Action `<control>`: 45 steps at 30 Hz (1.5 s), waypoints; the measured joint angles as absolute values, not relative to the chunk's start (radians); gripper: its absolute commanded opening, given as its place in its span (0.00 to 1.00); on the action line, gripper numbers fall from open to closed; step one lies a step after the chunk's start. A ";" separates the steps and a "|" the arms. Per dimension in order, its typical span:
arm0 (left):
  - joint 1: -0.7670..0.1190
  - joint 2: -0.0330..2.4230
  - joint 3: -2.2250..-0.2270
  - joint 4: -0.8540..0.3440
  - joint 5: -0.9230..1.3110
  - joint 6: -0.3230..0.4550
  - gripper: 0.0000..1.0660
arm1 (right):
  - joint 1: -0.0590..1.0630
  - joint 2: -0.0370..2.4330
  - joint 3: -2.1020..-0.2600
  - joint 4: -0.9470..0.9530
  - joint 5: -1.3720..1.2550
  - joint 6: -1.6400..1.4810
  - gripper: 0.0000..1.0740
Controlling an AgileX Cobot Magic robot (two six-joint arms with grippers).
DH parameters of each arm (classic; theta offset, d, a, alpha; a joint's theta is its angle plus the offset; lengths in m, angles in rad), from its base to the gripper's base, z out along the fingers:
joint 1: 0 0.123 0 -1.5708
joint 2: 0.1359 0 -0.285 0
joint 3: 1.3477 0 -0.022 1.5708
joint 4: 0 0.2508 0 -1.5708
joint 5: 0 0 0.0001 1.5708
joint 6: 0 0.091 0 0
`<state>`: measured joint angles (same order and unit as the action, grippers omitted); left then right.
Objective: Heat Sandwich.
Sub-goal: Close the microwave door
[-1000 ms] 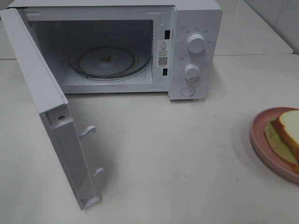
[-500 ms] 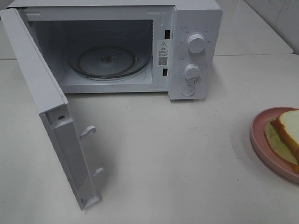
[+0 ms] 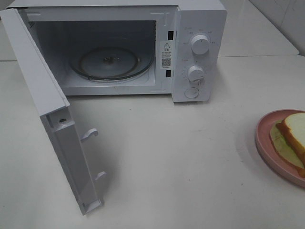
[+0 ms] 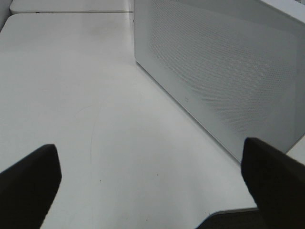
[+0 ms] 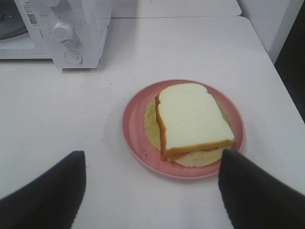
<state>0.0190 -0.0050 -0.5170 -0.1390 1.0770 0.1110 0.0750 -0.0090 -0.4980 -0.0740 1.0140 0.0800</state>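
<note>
Far left of the exterior high view, the microwave door (image 3: 52, 114) is swung fully out toward the camera, hinge side left, latch hooks facing right; this is judged deliberate, so the cavity is reachable. Beside its perforated outer face (image 4: 224, 71), the left gripper (image 4: 152, 183) is seen only in its wrist view, jaws spread wide with nothing between them, above bare worktop (image 4: 71, 95); it is probably parked clear of the door.

Next, the white microwave (image 3: 200, 28) is set at the back of the worktop (image 3: 181, 157), its glass turntable (image 3: 109, 62) bare inside. Two knobs and a round button are seen on the right-hand panel; neither knob setting can be read.

At the right edge, the round pink plate (image 5: 183, 129) is cut off by the frame, well apart from the microwave. The sandwich (image 5: 193, 119) lies flat on it, the pale filling showing past the crust. The right gripper (image 5: 152, 181) is held above and just short of the plate, jaws wide and holding nothing, lined up on the sandwich, but it is holding still, with no approach under way. Loading, door closing and timer setting are not yet done.
</note>
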 measured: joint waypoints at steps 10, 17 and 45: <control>0.019 -0.005 -0.518 -0.139 1.074 0.094 0.91 | 0.075 -0.009 -0.498 -0.074 1.014 0.080 0.70; 0.019 0.044 -0.538 -0.141 1.003 0.058 0.86 | 0.075 -0.009 -0.498 -0.074 1.014 0.080 0.69; 0.019 0.720 -0.396 -0.138 0.283 0.111 0.00 | 0.075 -0.009 -0.498 -0.074 1.014 0.080 0.69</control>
<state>0.0190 0.7200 -0.3960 -0.1380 0.2830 0.1110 0.0750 -0.0090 -0.4980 -0.0740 1.0140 0.0800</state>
